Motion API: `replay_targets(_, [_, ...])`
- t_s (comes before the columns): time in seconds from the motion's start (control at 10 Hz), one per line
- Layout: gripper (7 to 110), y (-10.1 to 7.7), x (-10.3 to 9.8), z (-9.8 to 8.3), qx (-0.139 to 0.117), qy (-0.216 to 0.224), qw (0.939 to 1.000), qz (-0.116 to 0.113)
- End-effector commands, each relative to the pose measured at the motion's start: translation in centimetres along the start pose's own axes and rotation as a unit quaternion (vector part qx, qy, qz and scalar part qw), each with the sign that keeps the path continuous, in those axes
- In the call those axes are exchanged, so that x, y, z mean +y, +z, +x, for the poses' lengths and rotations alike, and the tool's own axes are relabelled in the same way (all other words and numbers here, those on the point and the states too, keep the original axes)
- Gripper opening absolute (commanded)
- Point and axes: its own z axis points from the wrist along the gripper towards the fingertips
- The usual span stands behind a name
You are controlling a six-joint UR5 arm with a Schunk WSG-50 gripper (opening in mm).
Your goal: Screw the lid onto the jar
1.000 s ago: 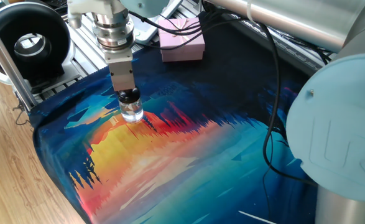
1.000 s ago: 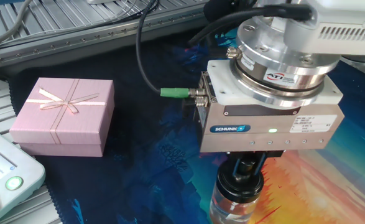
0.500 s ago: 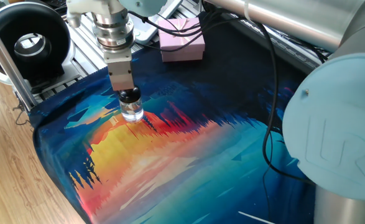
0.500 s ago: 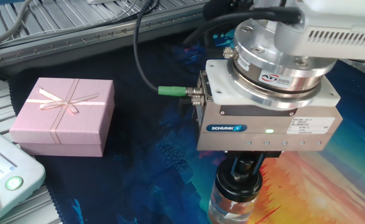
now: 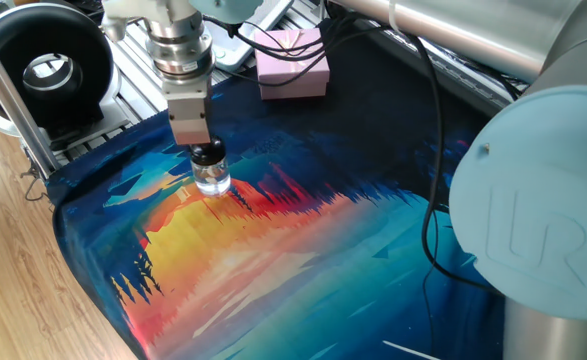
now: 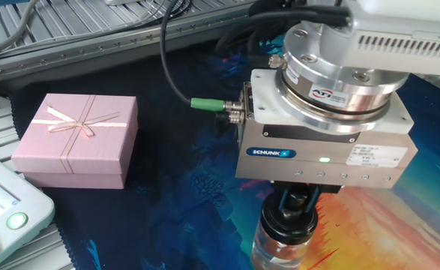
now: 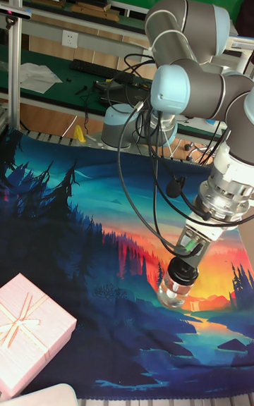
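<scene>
rotated since before, gripper clamps lid on upright jar.

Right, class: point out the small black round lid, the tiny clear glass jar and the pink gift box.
small black round lid [image 7: 183,271], tall fixed view, its side.
tiny clear glass jar [image 5: 212,180], one fixed view, its body.
pink gift box [image 6: 77,139], other fixed view, its top.

Black lid, pink box

Bright, even light; sharp pics
</scene>
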Motion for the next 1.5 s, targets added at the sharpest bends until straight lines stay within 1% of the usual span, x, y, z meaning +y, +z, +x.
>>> replay_targets(0.0, [7, 0.01, -0.04, -0.37, -0.007, 0.025, 0.9996, -0.008])
replay_targets(0.3, [7, 0.02, 0.11, -0.37, -0.007, 0.05, 0.9986, -0.012])
replay_targets(0.5, [7, 0.04, 0.13, -0.16, -0.002, 0.072, 0.9973, -0.013])
replay_targets(0.7, [7, 0.12, -0.11, -0.16, -0.003, 0.101, 0.9948, -0.009])
replay_targets(1.0, [7, 0.04, -0.08, -0.79, -0.014, 0.13, 0.9914, -0.01])
replay_targets(1.2, [7, -0.09, -0.23, -0.95, -0.017, 0.154, 0.9879, -0.006])
replay_targets(1.4, [7, -0.1, -0.29, -0.73, -0.012, 0.177, 0.9841, -0.004])
